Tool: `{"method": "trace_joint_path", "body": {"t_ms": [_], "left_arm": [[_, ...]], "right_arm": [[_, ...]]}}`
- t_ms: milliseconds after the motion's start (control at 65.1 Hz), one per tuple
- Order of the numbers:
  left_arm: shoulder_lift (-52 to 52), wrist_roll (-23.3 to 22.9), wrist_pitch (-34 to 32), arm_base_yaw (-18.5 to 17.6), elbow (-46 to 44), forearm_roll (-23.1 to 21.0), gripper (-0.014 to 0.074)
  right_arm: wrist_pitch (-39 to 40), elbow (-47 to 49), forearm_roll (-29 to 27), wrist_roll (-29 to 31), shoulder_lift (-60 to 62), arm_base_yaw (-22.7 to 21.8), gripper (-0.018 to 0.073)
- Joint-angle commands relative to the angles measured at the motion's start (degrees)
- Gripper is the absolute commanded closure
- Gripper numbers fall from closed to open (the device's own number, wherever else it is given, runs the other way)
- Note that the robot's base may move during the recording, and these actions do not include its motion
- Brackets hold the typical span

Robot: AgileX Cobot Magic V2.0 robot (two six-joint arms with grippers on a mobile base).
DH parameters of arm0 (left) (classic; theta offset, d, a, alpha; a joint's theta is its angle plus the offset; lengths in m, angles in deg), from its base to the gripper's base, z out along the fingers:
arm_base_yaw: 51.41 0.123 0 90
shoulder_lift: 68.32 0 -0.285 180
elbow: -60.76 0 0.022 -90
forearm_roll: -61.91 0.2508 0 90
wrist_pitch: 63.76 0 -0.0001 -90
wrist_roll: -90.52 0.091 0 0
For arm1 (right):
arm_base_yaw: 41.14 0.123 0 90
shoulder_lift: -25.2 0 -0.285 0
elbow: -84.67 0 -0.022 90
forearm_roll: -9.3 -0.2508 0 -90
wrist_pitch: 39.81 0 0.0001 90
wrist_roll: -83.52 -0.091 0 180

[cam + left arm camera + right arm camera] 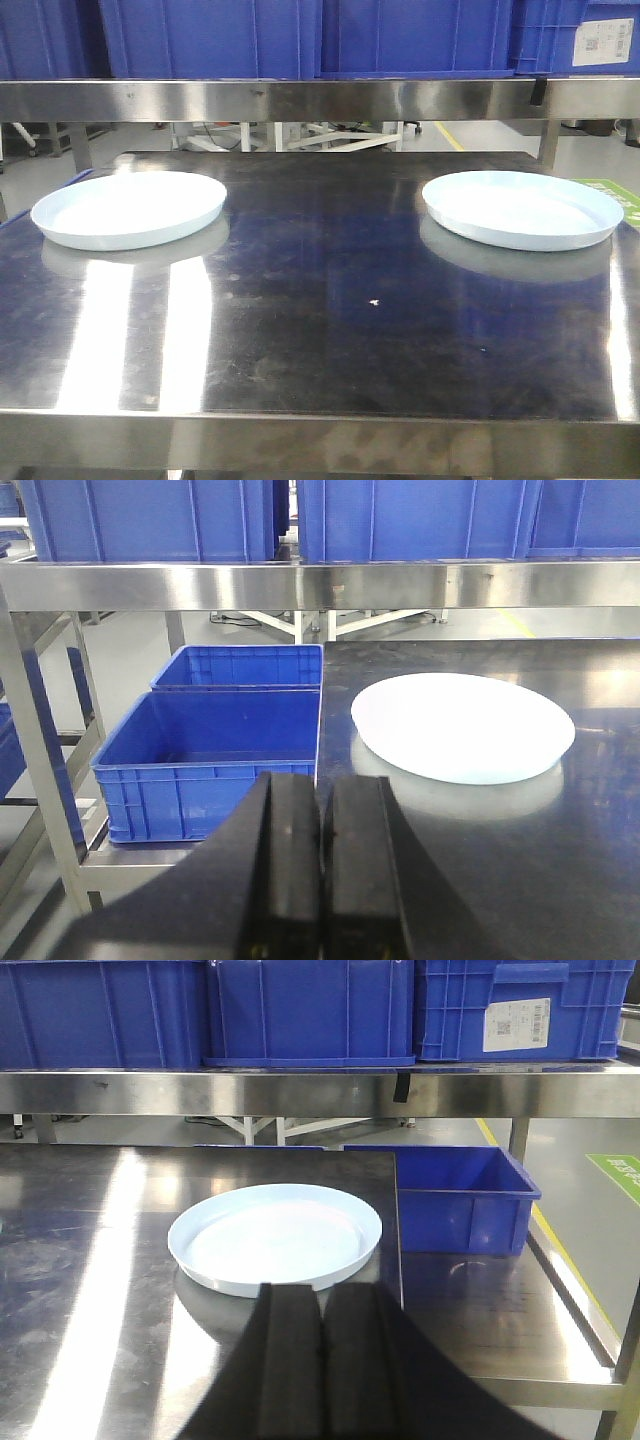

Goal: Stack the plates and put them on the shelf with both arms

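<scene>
Left plate point(128, 208): flat on desk point(320, 340), rim up.
Right plate point(522, 208): likewise, well apart.
Left pincer point(322, 865): pressed together, empty.
Right pincer point(322, 1360): same.

Plates point(128, 208) looked like smooth glossy plastic. Table point(320, 330) was reflective stainless steel, lightly scuffed. Crates point(200, 800) were ribbed blue plastic.

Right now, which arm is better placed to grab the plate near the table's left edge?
Left. The left gripper, shut, sits just before the left plate; the right gripper faces the right plate.
</scene>
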Motion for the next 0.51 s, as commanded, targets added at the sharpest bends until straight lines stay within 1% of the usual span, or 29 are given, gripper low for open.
{"method": "trace_joint_path", "body": {"t_ms": [0, 492], "left_arm": [[1.3, -0.7, -5.4, -0.1, 0.1, 0.0, 0.0498], [1.3, -0.7, -5.4, -0.1, 0.1, 0.0, 0.0498]], "right_arm": [[4.6, -0.1, 0.5, 0.4, 1.0, -0.2, 0.0501], [4.6, -0.1, 0.5, 0.4, 1.0, -0.2, 0.0501]]}}
